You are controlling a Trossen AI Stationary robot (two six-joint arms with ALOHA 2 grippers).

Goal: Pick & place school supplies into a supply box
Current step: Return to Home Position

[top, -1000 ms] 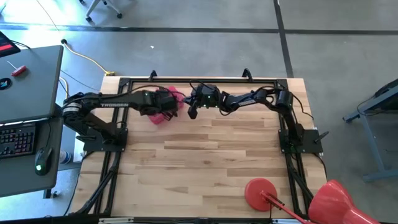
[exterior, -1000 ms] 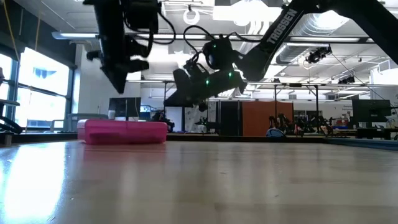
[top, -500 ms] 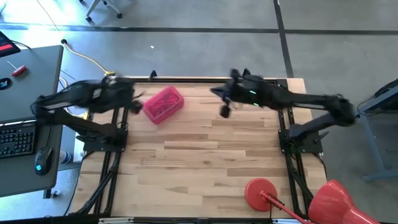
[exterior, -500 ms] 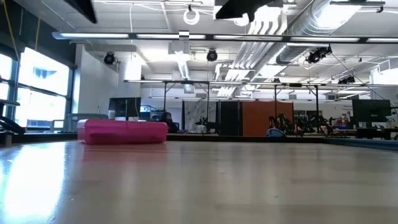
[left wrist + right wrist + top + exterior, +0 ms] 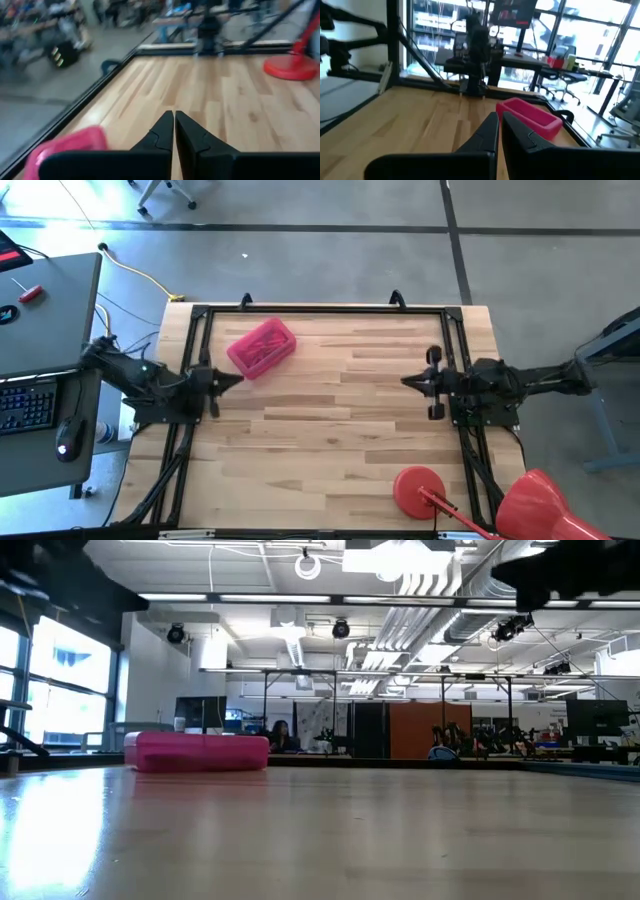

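The left claw [image 5: 174, 118] sits low over its own base at the table's left edge, its fingers nearly closed on nothing. The box [image 5: 262, 347] lies near it, a little ahead of the tips and off toward the far rail, clear of any contact. In the left wrist view only one corner of the box shows.

The right claw [image 5: 499, 120] is folded over its base on the opposite side, facing the left one, with its fingers together and empty. From it the box is well apart, across the table and toward the far rail. The red disc [image 5: 418, 488] stands beside this claw, near the front edge, and plays no part.

No loose supplies show on the wood, so the packing looks finished and the step in hand seems to be the return to rest. The next move probably calls only for both arms to settle, with nothing to grasp.

The supplies themselves can be seen only faintly. From above, the box's top is a pink patch with faint marks, and whether a lid covers it is unclear. The low view gives only its side wall, and the arms there are dark smears at the upper corners.
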